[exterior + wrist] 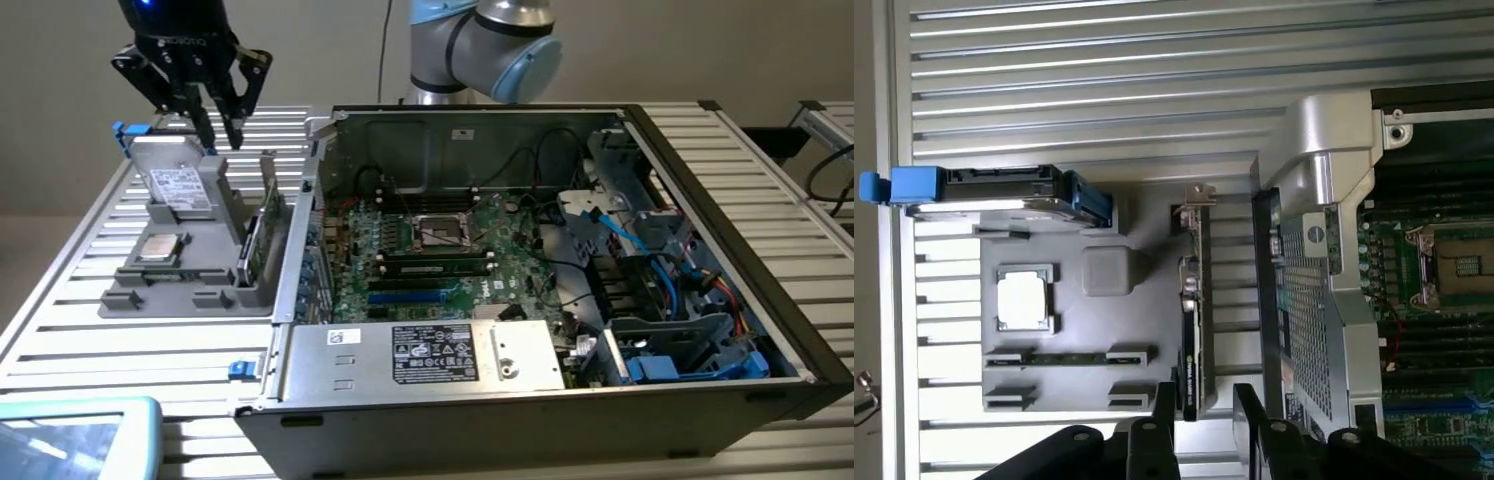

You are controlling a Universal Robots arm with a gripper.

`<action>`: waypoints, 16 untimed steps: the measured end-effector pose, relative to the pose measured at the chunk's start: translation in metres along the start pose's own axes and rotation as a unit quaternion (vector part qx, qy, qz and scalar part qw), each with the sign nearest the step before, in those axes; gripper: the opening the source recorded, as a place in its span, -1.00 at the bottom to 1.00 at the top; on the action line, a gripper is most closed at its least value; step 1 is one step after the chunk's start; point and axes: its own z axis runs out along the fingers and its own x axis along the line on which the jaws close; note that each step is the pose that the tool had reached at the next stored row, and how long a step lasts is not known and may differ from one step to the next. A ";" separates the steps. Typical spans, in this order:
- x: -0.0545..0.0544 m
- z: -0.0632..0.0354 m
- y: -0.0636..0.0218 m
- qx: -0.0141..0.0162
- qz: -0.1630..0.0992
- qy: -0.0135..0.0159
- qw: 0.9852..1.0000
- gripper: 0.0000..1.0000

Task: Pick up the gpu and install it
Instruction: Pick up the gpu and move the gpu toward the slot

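Evidently nothing is done yet: the gpu [272, 235] stands on edge in the grey tray [187, 280]; above the tray hangs the gripper [222, 138], fingers apart, empty.

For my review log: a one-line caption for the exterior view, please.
Open tool hovers over the grey parts tray, gpu standing on edge in it, beside the open computer case.
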 end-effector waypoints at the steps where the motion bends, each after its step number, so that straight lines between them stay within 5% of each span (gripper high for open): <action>1: 0.001 0.0018 -0.0001 0.000 0.000 0.000 1.000 -0.27; 16: 0.002 0.0290 -0.0020 0.000 0.000 0.000 1.000 -0.11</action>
